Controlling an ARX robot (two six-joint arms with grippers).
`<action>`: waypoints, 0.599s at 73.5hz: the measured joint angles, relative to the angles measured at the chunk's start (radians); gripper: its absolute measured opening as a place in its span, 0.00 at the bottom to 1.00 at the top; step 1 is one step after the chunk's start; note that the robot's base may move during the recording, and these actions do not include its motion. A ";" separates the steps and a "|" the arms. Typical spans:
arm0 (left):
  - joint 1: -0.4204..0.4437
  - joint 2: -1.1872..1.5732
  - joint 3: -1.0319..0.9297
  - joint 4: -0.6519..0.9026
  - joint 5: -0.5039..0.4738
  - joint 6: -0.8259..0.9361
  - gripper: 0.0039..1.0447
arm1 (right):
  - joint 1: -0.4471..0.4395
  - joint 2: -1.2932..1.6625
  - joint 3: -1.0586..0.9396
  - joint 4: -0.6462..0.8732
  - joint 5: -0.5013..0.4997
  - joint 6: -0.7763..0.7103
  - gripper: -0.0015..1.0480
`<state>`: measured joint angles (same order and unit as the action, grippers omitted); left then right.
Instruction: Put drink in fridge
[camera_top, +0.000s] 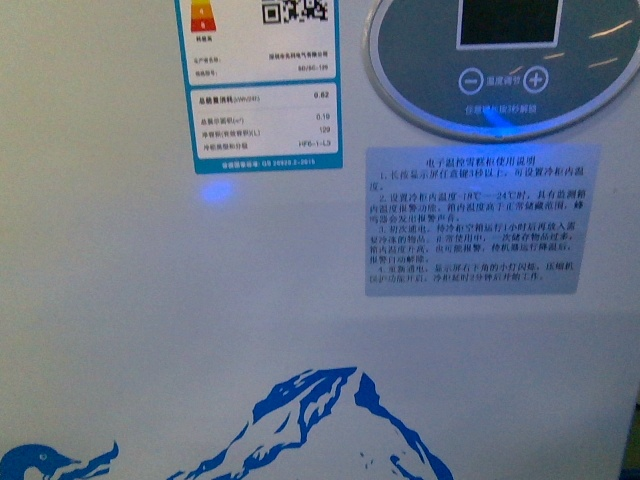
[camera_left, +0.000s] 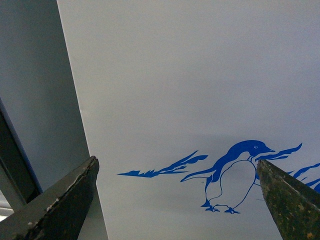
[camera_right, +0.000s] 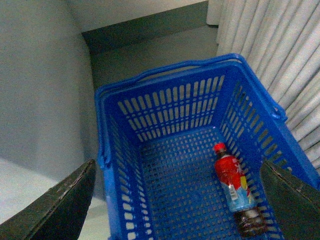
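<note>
Facing, at close range, the white chest fridge (camera_top: 150, 300) with blue printed artwork. Noted on its front panel:
- oval grey display (camera_top: 420, 90) with minus and plus buttons and a blue glow along the lower edge;
- beside it, a white-and-blue energy label (camera_top: 260, 100);
- below the display, a pale rectangular instruction sticker (camera_top: 482, 220) in small print, not legible;
- lower down, a blue mountain picture (camera_top: 300, 420).

Left hand (camera_left: 176, 161): released, dark fingers (camera_left: 65, 200) spread wide, grasping nothing. Pointed at the white fridge wall, with a blue penguin drawing (camera_left: 235, 175) framed between the fingers.

Right hand (camera_right: 177, 164): likewise released, spread wide, grasping nothing. Poised above a blue perforated plastic shopping basket (camera_right: 170, 110).

Located in that basket: the clear plastic drink bottle with red cap and red label (camera_right: 235, 187).
- Lying on its side on the basket bottom, cap toward the far end wall, dark liquid showing at the base end.
- Placed close to the side wall nearest a pale pleated curtain (camera_right: 270, 45).
- Untouched by either hand, and not yet in the fridge.

Basket standing on a grey floor (camera_right: 150, 50), next to a plain pale surface of unclear identity.
</note>
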<state>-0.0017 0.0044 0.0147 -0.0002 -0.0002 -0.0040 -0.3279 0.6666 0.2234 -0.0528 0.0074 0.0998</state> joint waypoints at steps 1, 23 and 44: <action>0.000 0.000 0.000 0.000 0.000 0.000 0.92 | -0.019 0.026 0.007 0.018 -0.012 -0.010 0.93; 0.000 0.000 0.000 0.000 0.001 0.000 0.92 | -0.248 0.790 0.200 0.360 -0.101 -0.256 0.93; 0.000 0.000 0.000 0.000 0.000 0.000 0.92 | -0.168 1.304 0.357 0.529 0.080 -0.381 0.93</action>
<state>-0.0017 0.0044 0.0147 -0.0002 -0.0002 -0.0040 -0.4961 1.9705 0.5800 0.4763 0.0879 -0.2810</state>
